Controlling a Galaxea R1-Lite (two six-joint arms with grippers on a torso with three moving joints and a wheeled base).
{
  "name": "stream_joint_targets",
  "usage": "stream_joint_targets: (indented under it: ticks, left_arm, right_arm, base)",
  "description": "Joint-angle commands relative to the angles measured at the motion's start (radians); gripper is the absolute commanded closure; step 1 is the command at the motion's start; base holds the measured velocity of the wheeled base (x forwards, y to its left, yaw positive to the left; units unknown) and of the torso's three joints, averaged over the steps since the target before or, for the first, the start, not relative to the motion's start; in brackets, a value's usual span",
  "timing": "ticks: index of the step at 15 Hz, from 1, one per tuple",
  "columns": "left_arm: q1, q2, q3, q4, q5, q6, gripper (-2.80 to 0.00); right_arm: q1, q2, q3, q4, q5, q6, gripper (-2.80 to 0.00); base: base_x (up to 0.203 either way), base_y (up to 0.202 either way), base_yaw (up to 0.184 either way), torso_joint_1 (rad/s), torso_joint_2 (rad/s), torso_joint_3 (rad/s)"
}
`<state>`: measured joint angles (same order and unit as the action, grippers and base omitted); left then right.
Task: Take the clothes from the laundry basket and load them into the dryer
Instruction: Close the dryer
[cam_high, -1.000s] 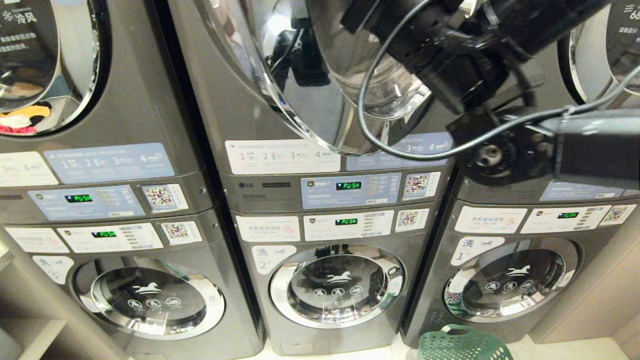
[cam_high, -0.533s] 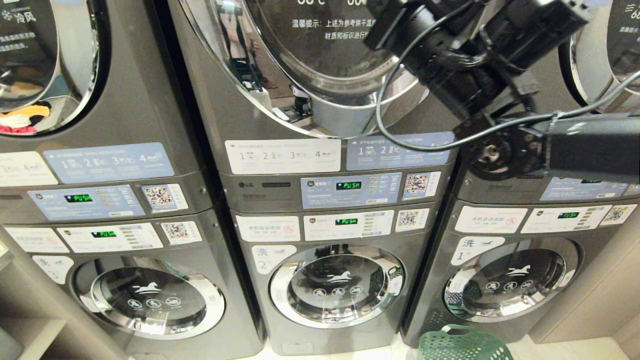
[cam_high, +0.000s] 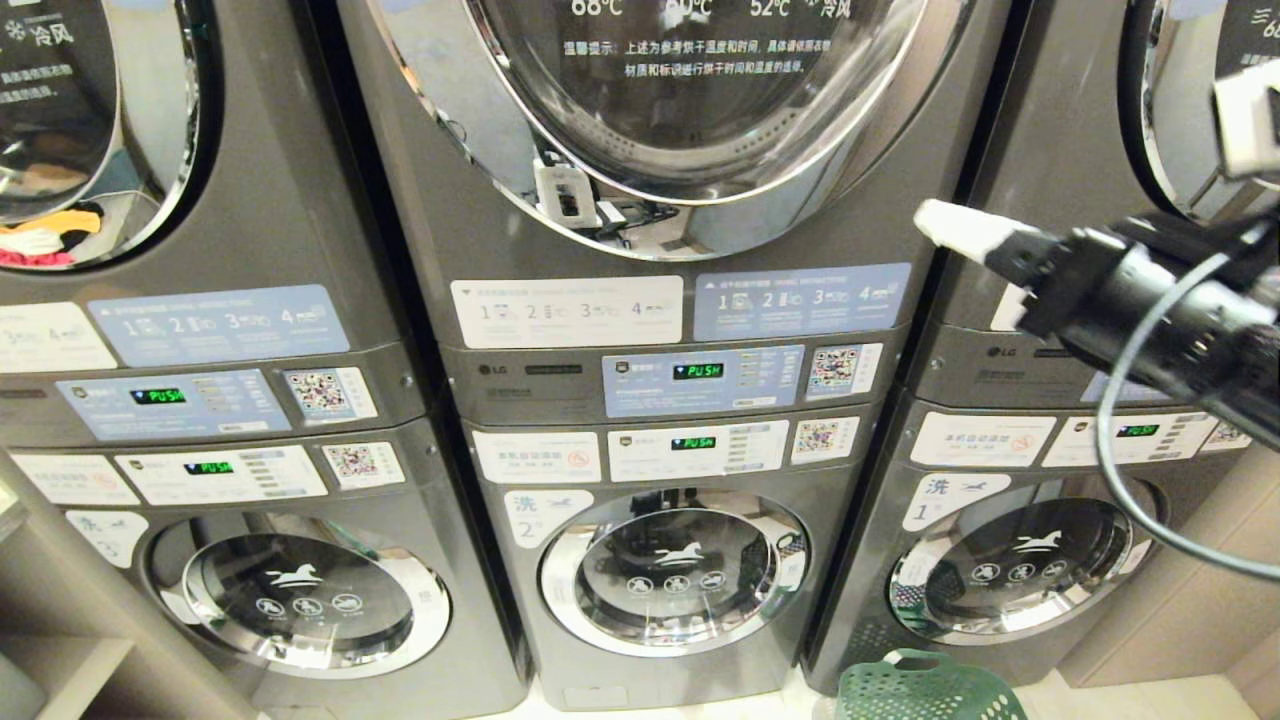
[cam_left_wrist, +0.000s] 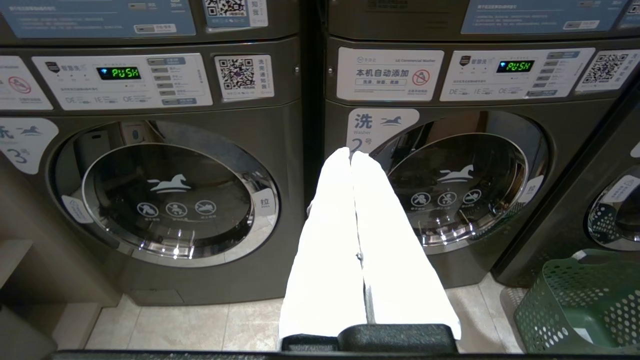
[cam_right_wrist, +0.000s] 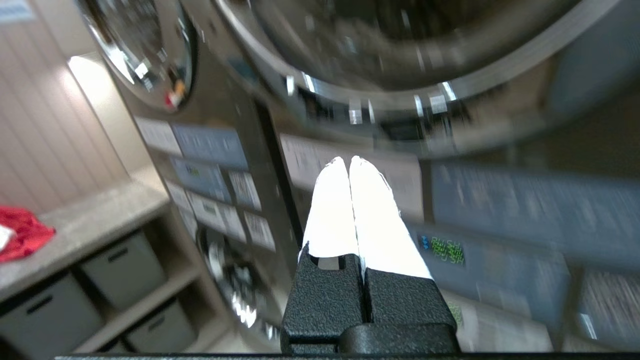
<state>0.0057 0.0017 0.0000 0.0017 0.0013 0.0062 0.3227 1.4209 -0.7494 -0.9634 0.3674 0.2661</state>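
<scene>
The dryer is the middle upper machine, and its round glass door (cam_high: 700, 90) lies close against the front. A white reflection (cam_high: 562, 196) shows at the door's lower left rim, and I cannot tell whether it is fully closed. My right gripper (cam_high: 935, 222) hangs to the right of that door, apart from it, shut and empty, also seen as my right gripper (cam_right_wrist: 348, 161). The green laundry basket (cam_high: 925, 690) stands on the floor below the right washer. The same basket (cam_left_wrist: 580, 300) shows no clothes that I can make out. My left gripper (cam_left_wrist: 350, 155) is parked low before the washers, shut and empty.
Three stacked machines fill the view, with lit control panels (cam_high: 700, 380) between the dryers and washers. Coloured laundry (cam_high: 40, 240) lies behind the left dryer's window. A red cloth (cam_right_wrist: 22, 232) rests on a shelf counter with grey bins (cam_right_wrist: 122, 270) under it. The right arm's cable (cam_high: 1110, 440) loops in front of the right machine.
The dryer door has swung from partly open to against the machine front. My right arm has pulled away from the door, down and to the right, still shut.
</scene>
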Motion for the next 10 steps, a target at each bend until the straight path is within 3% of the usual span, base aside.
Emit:
stream_joint_targets:
  ticks: [1,4,6,8,10]
  left_arm:
    - [0.0,0.0,0.001,0.0,0.0,0.0,0.0]
    - [0.0,0.0,0.001,0.0,0.0,0.0,0.0]
    - [0.0,0.0,0.001,0.0,0.0,0.0,0.0]
    - [0.0,0.0,0.001,0.0,0.0,0.0,0.0]
    - [0.0,0.0,0.0,0.0,0.0,0.0,0.0]
  right_arm:
    - [-0.066,-0.311,0.226,0.1,0.001,-0.004,0.0]
    - [-0.227,-0.644,0.508,0.402,-0.001,-0.03,0.0]
    - [-0.289,-0.866,0.623,0.626,-0.016,-0.078,0.0]
    - [-0.305,-1.058,0.633,0.937,-0.042,-0.11,0.0]
    - [-0.299,-1.182,0.626,1.097,-0.071,-0.176,0.0]
  base:
    - [0.0,0.0,0.0,0.0,0.0,0.0]
    - [0.0,0.0,0.0,0.0,0.0,0.0]
    - [0.0,0.0,0.0,0.0,0.0,0.0]
    - [0.0,0.0,0.0,0.0,0.0,0.0]
    - [0.0,0.0,0.0,0.0,0.0,0.0]
